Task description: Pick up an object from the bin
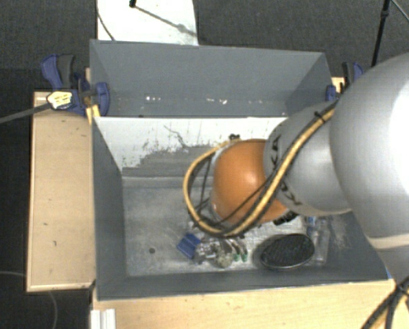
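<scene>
My gripper (221,253) is low in the bin near its front wall, under the arm's orange cover. A small blue object (187,245) lies right beside it on the left, touching or nearly touching it. A little green and red piece (239,254) shows at the gripper's right side; whether it is held I cannot tell. A black oval mesh-topped thing (284,251) lies flat to the right of the gripper, apart from it.
A clear plastic item with blue marks (316,233) stands by the black oval at the front right. The arm and its looping cables cover the bin's middle and right. Bare grey floor lies to the left of the blue object.
</scene>
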`<action>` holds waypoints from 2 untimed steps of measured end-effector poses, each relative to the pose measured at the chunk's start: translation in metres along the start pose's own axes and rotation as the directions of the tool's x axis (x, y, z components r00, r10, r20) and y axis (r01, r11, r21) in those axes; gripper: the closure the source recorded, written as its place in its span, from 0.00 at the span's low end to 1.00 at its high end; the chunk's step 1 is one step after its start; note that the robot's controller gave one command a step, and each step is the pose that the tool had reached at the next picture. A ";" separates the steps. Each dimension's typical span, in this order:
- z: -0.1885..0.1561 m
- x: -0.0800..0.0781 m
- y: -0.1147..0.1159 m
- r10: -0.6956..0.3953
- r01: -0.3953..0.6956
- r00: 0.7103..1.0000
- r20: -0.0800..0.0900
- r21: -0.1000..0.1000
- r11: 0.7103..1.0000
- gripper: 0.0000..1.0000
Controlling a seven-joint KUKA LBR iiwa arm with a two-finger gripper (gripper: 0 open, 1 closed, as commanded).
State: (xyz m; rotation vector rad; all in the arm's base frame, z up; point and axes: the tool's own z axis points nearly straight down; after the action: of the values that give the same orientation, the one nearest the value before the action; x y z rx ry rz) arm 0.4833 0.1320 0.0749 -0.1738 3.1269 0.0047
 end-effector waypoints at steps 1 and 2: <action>-0.022 -0.001 0.000 0.005 -0.005 1.000 -0.005 0.001 1.000 1.00; -0.033 -0.003 0.000 0.010 -0.010 1.000 -0.004 0.001 1.000 1.00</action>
State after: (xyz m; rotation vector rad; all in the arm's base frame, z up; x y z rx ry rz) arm 0.4855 0.1323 0.1084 -0.1591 3.1316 0.0035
